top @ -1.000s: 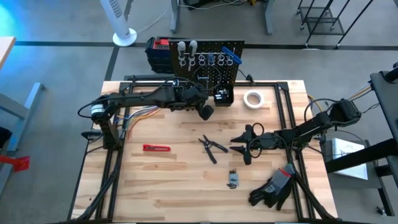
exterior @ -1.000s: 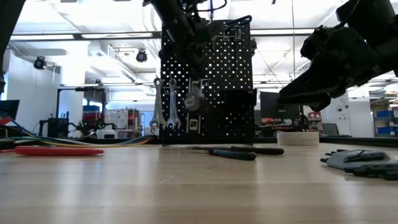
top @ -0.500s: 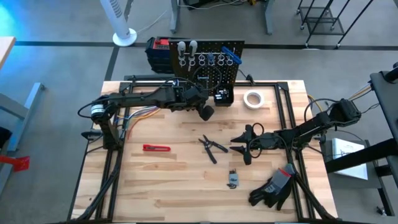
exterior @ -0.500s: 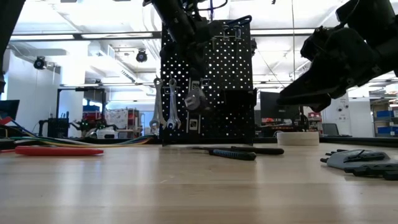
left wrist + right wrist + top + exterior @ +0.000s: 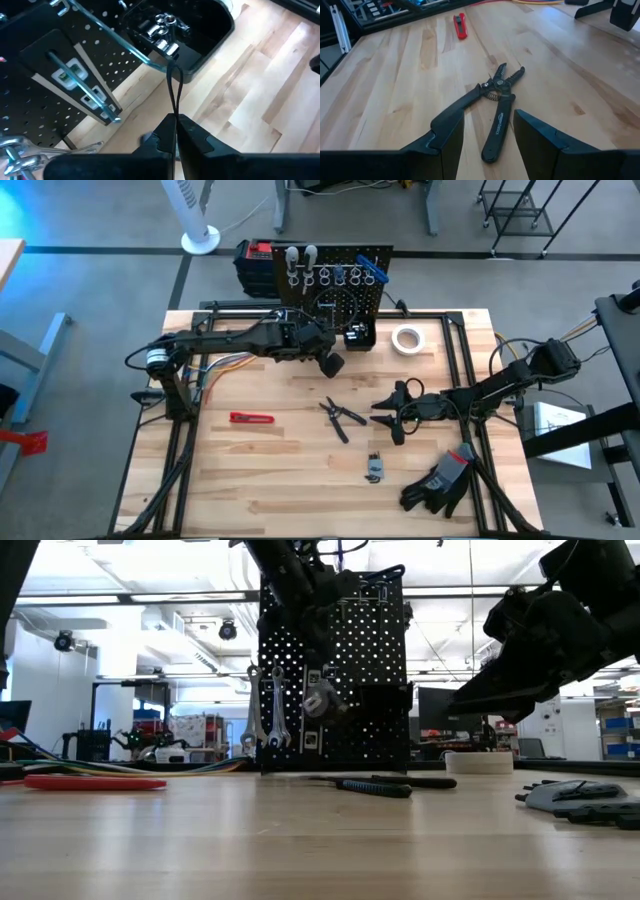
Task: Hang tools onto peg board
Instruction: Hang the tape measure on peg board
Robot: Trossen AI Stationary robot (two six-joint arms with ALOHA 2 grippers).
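Observation:
The black peg board [image 5: 335,280] stands upright at the table's far edge, with wrenches [image 5: 268,710] hanging on it and a black bin [image 5: 358,335] at its foot. My left gripper [image 5: 332,363] is shut in front of the board on a thin black cord loop [image 5: 173,95]. A small silver tool [image 5: 318,702] dangles from the loop beside the bin. My right gripper [image 5: 385,415] hovers open just right of the black pliers [image 5: 340,417], which lie flat on the table. In the right wrist view its fingers [image 5: 540,135] stand on either side of the pliers' handles [image 5: 495,135]. My left gripper pinches the near end of the cord loop [image 5: 174,114] between its two shut fingertips, slanting down toward the board. The cord's free loop sticks out to the tip of a long peg hook [image 5: 150,59], and the silver tool [image 5: 167,45] hangs below my fingers. The tool hangs clear of the table.
On the table lie a red utility knife [image 5: 251,418], a small grey tool [image 5: 374,468], black gloves [image 5: 440,480] at the near right and a white tape roll [image 5: 405,338] right of the bin. A red-and-black box [image 5: 255,265] sits behind the board's left side.
The silver tool under my left gripper has swung a little to the right in the low view and now hangs tilted. Both arms have kept still.

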